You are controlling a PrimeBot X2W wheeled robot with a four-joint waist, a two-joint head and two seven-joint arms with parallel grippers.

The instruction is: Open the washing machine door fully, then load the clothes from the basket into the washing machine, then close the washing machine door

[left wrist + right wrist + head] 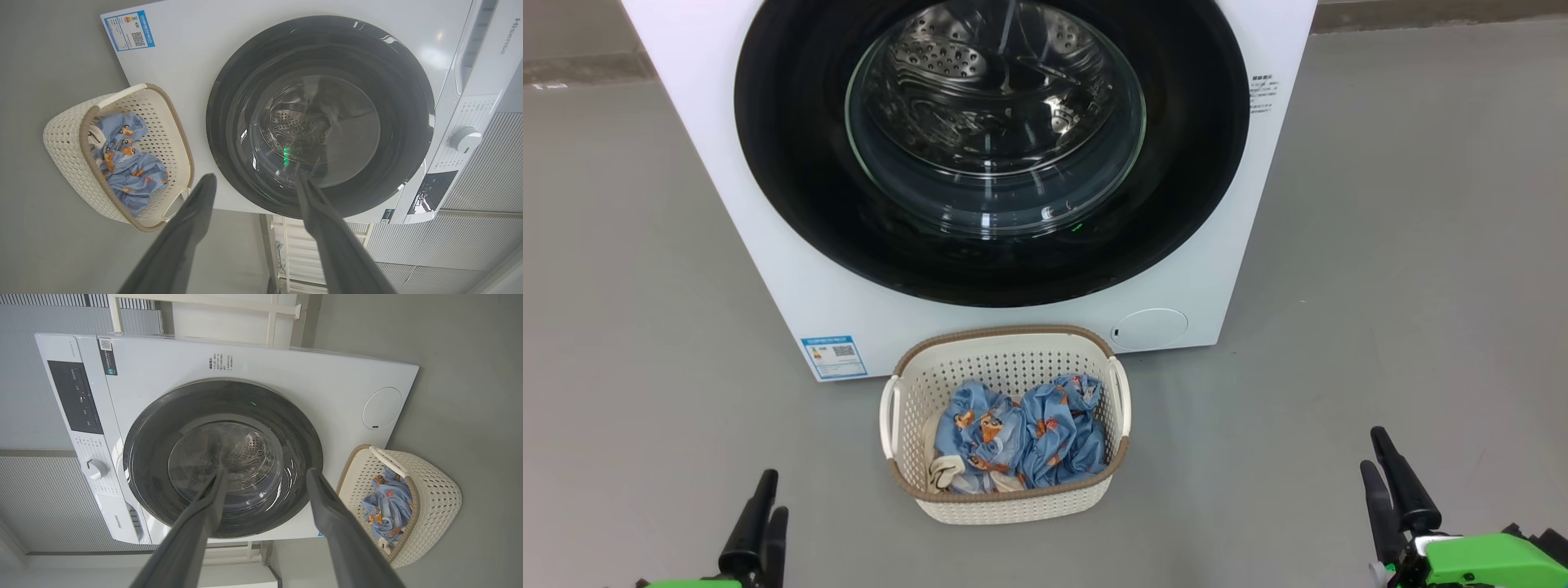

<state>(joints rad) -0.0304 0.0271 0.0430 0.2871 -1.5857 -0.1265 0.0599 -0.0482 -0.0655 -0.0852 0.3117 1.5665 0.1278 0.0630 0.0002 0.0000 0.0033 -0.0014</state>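
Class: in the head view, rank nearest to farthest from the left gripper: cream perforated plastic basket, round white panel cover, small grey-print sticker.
From the left gripper:
1. Cream perforated plastic basket, floor, centre.
2. Round white panel cover, lower right of the washing machine.
3. Small grey-print sticker, its upper right.

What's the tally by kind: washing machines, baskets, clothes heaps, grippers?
Washing machine: 1
Basket: 1
Clothes heap: 1, pieces uncountable
Grippers: 2, left gripper and right gripper
Total: 5
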